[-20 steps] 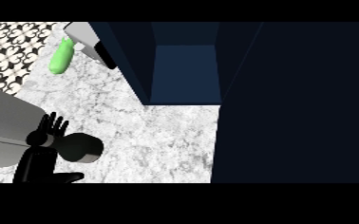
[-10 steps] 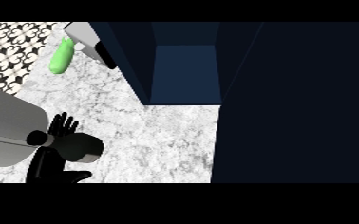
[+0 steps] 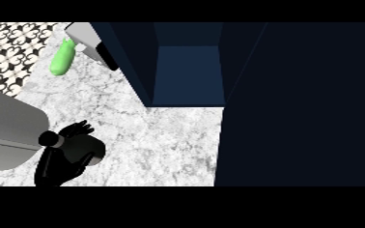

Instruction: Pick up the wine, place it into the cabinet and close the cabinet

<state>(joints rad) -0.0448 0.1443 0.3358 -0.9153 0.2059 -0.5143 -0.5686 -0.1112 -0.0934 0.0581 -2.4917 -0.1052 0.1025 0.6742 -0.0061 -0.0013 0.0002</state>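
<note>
The tabletop (image 3: 157, 140) is white marble with grey veining. It runs from the lower left up to a strip of black-and-white patterned tiles (image 3: 21, 43) along the upper left edge. Its widest bare stretch lies in the lower middle, bounded on the right by a straight dark edge and above by the foot of the cabinet (image 3: 189, 72).

The cabinet is deep navy, flat-sided and square-cornered. Its opening shows as a lighter blue rectangle between two darker walls. To its right a broad, nearly black slab (image 3: 292, 106) fills the view from top to bottom; whether this is a door or a side wall cannot be told.

At the cabinet's upper left corner juts a pale grey panel (image 3: 84, 35) with a black lower edge. A smooth, bright green, rounded bottle shape lies on the marble just beside this panel, near the tiles, with its upper end close under the panel's corner. The wine, a dark rounded shape, is right at the hand.

The left hand (image 3: 71, 149) sits at the lower left, matte black at the end of a plain grey forearm (image 3: 18, 130) that comes in from the left edge. Its fingers (image 3: 77, 128) point right and slightly up, close together – they are at the wine.
</note>
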